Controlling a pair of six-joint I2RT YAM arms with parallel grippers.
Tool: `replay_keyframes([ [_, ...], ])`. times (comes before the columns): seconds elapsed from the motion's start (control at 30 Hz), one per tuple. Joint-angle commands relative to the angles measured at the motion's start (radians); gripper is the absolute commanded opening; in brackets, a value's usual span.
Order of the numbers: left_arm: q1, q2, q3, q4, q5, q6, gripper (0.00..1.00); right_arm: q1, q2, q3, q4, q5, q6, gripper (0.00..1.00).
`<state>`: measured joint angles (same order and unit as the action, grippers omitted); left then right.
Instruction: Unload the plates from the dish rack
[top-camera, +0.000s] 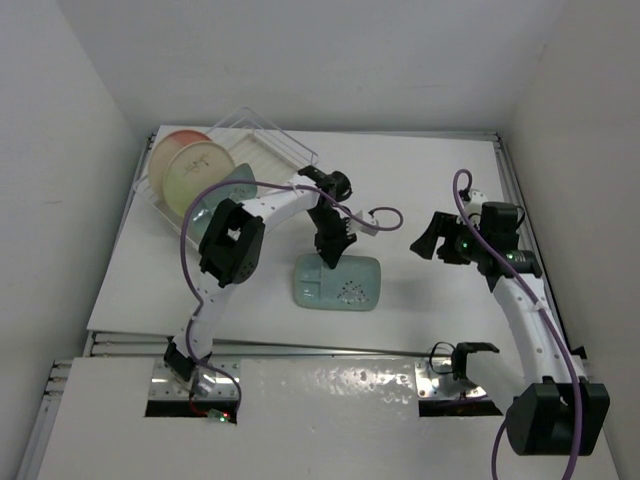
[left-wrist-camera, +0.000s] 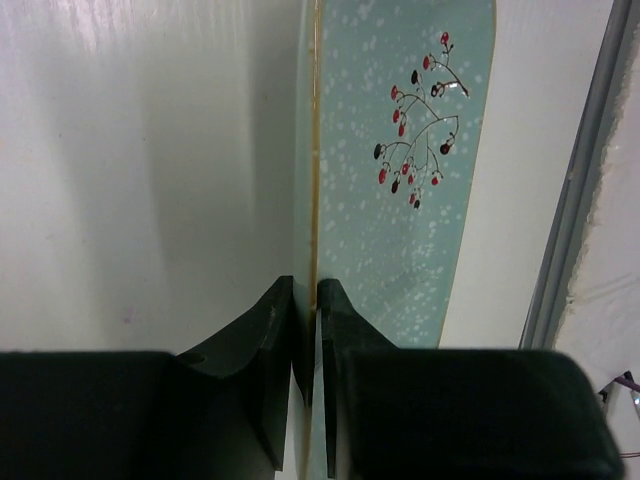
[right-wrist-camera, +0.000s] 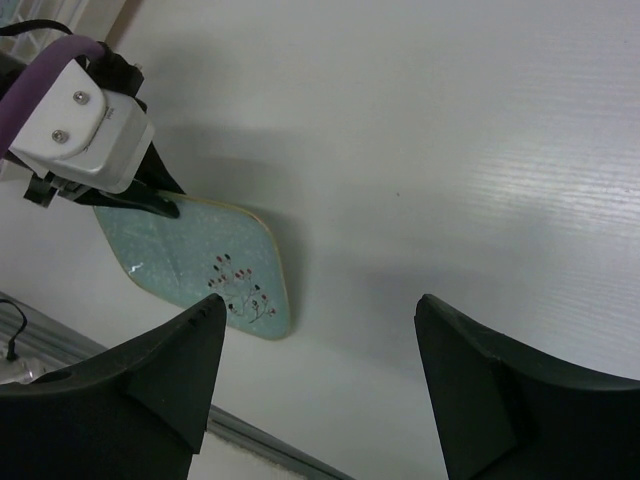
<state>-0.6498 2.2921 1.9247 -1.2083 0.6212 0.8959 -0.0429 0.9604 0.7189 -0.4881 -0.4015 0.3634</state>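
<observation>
Near the middle of the bench (top-camera: 430, 170), a bit to the left, a teal plate (top-camera: 338, 282) lies low with its sprig picture facing up. I cannot tell if it rests flat on the bench or sits just above it. The left gripper (top-camera: 328, 250) comes down on the far edge of this plate. Its two black fingers (left-wrist-camera: 275, 340) are pressed close together, with the thin rim of the teal plate (left-wrist-camera: 400, 200) pinched between them.

The right gripper (top-camera: 435, 238) hangs over the right part of the bench, well apart from the plate. Its jaws are spread wide and hold nothing. From its own camera, the teal plate (right-wrist-camera: 190, 265) shows far off past its left finger (right-wrist-camera: 180, 370).

At the far left corner of the bench sits the clear dish rack (top-camera: 280, 145). Two round plates (top-camera: 190, 165), cream and pink, stand on edge inside it. Another teal plate (top-camera: 228, 190) leans just beside them, at the near side of the rack.
</observation>
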Motion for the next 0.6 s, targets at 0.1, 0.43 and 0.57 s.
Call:
replay_keyframes([
  [0.1,-0.036,-0.02,-0.032,0.122,-0.05,-0.018,0.07,0.008,-0.017,-0.012,0.014,-0.017,0.012,0.76],
  [0.43,-0.034,-0.013,-0.124,0.268,-0.146,-0.092,0.28,0.008,-0.037,-0.016,0.025,-0.013,0.003,0.78],
  [0.57,-0.036,-0.023,-0.13,0.302,-0.15,-0.098,0.28,0.006,-0.041,-0.004,0.002,-0.01,-0.015,0.79],
])
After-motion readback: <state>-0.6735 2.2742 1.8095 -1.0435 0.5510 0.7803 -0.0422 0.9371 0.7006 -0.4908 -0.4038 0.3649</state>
